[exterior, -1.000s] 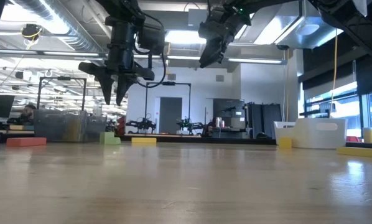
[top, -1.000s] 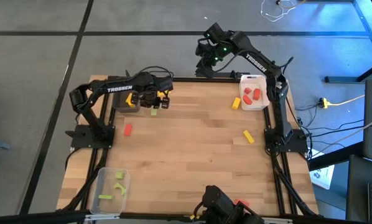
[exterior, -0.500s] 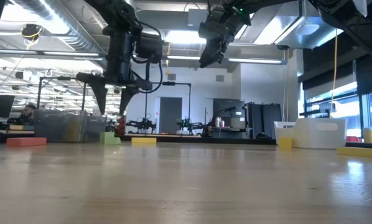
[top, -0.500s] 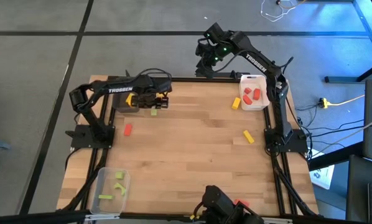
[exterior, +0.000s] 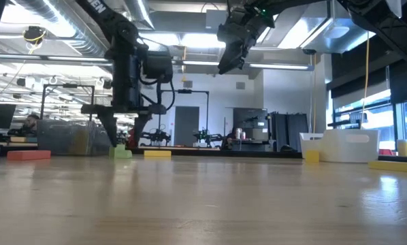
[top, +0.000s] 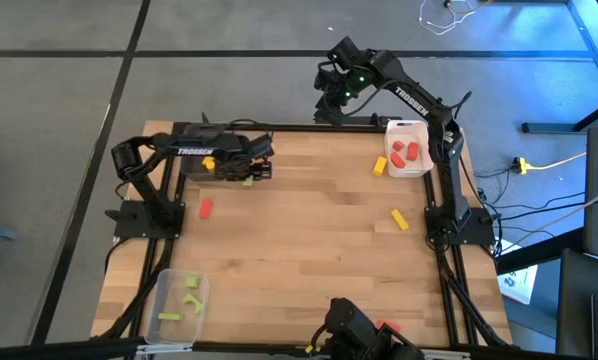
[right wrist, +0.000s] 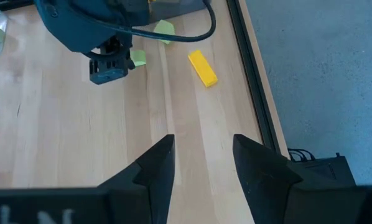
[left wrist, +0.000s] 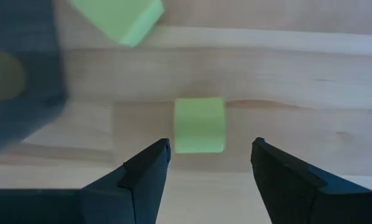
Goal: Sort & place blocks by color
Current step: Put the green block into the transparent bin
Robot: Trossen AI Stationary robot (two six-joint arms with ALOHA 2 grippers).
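Note:
My left gripper [left wrist: 211,146] is open and low over the table's far left part [top: 251,172]. A light green block [left wrist: 199,124] lies flat on the wood between its two fingers, just past their tips, untouched. A second green block [left wrist: 117,18] lies farther on. The dark grey tray [top: 197,168] beside it holds a yellow block [top: 209,160]. A red block [top: 205,208] and two yellow blocks [top: 379,166], [top: 399,220] lie loose on the table. My right gripper [right wrist: 201,162] is open, raised high past the far edge [top: 334,95].
A white tray [top: 423,162] at the far right holds red blocks [top: 407,152]. A clear tray [top: 164,290] at the near left holds green pieces [top: 191,298]. A yellow bar [right wrist: 203,67] lies near the far edge. The middle of the wooden table [top: 309,260] is bare.
My left gripper has come down from well above the table to just above the wood, its fingers now standing on either side of the green block. The block has not moved. My right arm has kept still.

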